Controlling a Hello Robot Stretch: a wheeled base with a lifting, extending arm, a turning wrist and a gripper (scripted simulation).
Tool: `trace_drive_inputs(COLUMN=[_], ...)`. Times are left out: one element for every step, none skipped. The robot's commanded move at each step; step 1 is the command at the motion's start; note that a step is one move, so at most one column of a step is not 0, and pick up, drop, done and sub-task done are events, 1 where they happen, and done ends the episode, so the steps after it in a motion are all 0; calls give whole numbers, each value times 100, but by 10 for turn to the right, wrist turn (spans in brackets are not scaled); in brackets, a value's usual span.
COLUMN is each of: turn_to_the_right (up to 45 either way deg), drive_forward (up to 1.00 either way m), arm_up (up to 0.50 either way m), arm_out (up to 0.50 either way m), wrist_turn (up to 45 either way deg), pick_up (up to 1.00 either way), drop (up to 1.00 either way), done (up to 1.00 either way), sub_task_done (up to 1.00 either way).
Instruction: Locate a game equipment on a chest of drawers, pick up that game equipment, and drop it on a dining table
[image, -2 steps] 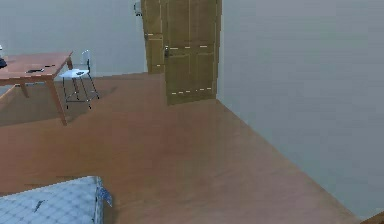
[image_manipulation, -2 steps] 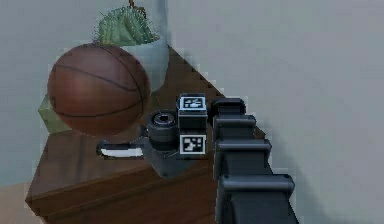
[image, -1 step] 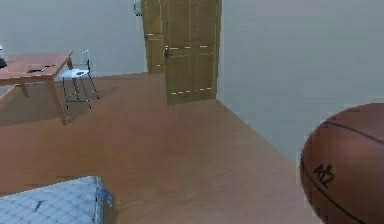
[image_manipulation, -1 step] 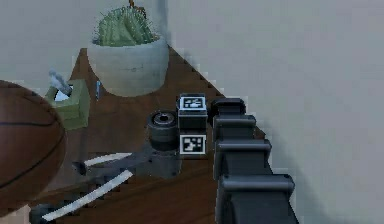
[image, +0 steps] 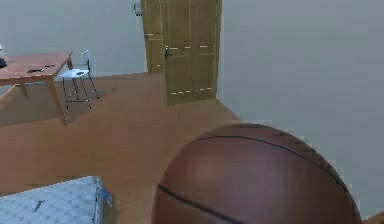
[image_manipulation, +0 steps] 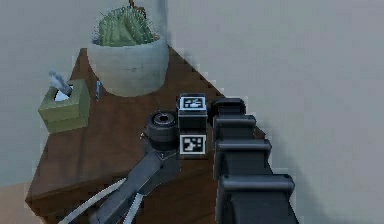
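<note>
I see one basketball (image: 255, 180), big and close, at five o'clock in the forward view. One dining table (image: 35, 72) and one chair (image: 78, 78) sit at ten o'clock. In the arm side view, one gripper (image_manipulation: 90, 212) shows at seven o'clock against the chest of drawers (image_manipulation: 110, 132). One plant pot (image_manipulation: 125, 62) and one tissue box (image_manipulation: 62, 105) stand on the chest. I cannot tell if the gripper holds anything.

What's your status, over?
Gripper at wooden top, hold unclear. Basketball close ahead, forward view's lower right. Potted plant, tissue box on same top.
</note>
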Motion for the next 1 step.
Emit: trace_drive_inputs(turn_to_the_right=[0], drive_forward=[0], arm_up=[0], arm_out=[-10], wrist_turn=[0], pick_up=[0], drop=[0], done=[0], sub_task_done=[0])
